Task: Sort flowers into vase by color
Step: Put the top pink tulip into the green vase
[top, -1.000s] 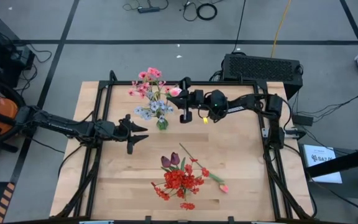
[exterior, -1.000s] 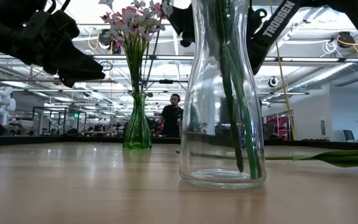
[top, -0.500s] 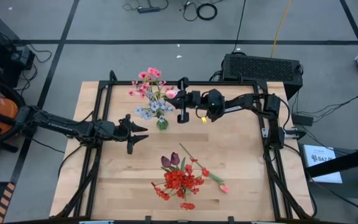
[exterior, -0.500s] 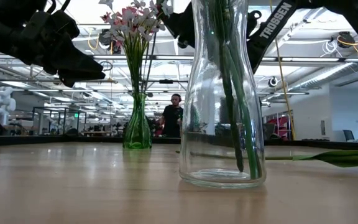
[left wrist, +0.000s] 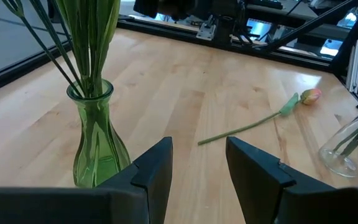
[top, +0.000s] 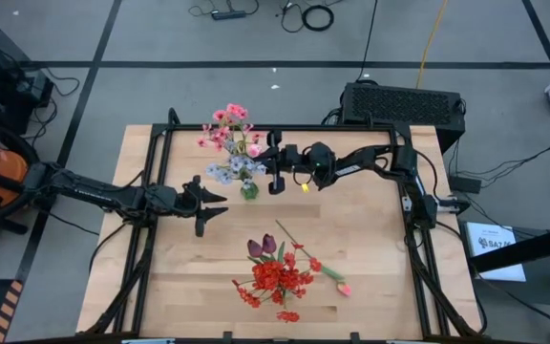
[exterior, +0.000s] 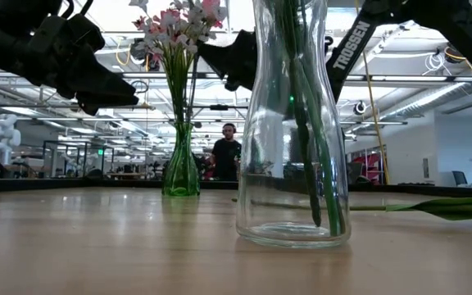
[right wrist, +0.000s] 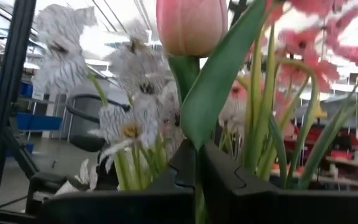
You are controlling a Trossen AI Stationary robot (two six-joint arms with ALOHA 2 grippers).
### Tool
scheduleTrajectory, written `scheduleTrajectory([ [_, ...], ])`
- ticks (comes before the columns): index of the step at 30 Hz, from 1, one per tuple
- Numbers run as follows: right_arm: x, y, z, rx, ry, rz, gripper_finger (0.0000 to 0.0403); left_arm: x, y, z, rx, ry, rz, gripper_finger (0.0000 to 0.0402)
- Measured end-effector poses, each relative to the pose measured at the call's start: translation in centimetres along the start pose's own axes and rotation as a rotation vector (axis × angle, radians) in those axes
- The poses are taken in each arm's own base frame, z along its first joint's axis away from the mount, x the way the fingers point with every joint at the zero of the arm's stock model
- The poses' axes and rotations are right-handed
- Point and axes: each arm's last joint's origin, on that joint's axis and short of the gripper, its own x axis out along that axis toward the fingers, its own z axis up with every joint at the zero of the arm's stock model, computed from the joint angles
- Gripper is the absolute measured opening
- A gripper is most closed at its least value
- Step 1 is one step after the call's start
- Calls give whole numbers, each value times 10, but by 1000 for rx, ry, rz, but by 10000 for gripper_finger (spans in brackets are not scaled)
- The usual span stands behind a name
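Pink tulip (right wrist: 191, 25) stem hidden inside right tool (right wrist: 199, 163), bloom top cropped

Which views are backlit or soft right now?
Low view: bright ceiling lights silhouette both arms; clear vase looms close, bending the stems inside. Right wrist view: pink tulip sits near the lens, flowers behind it soft, background washed out. High view: evenly lit.

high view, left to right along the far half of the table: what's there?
Left gripper hovering open → green vase with pink and pale blue flowers → right gripper shut on a pink tulip beside that bouquet → right arm's base.
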Motion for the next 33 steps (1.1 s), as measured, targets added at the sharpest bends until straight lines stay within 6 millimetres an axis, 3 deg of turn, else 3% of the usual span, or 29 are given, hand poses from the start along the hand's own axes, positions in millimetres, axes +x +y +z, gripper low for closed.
scheduleTrajectory([
  [17,-3,0,-25,103,241,-16,0,0,0,-2,9,17,7,157],
  [27,-3,0,-25,180,247,-26,1,0,0,-2,8,16,8,157],
  [33,-2,0,-22,190,250,-25,32,0,0,-2,5,16,7,157],
])
